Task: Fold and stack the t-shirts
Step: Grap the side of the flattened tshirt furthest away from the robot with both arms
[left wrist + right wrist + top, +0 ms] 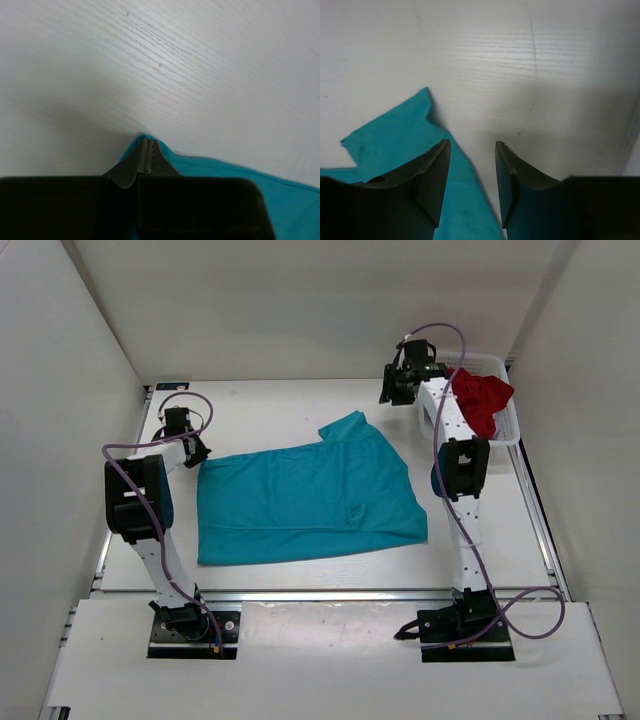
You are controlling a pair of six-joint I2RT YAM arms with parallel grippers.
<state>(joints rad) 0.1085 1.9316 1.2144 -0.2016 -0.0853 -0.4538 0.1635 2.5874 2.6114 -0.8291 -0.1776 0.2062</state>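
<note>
1. Left jaws: clenched on a corner of the teal t-shirt (300, 502), with cloth pinched at their tips.
2. Right jaws: released. The teal sleeve lies beneath one jaw, with bare worktop (520, 75) between them.
3. Dark red t-shirt (482, 400): in the basket (508, 436), beside the right jaws.

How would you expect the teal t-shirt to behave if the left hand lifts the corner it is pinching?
Probably floppy: the teal t-shirt lies flat with soft wrinkles, so it should drape below the left hand. Likely light for its size: the cloth looks thin at the pinched corner. It may drag and bunch on the smooth table.
</note>
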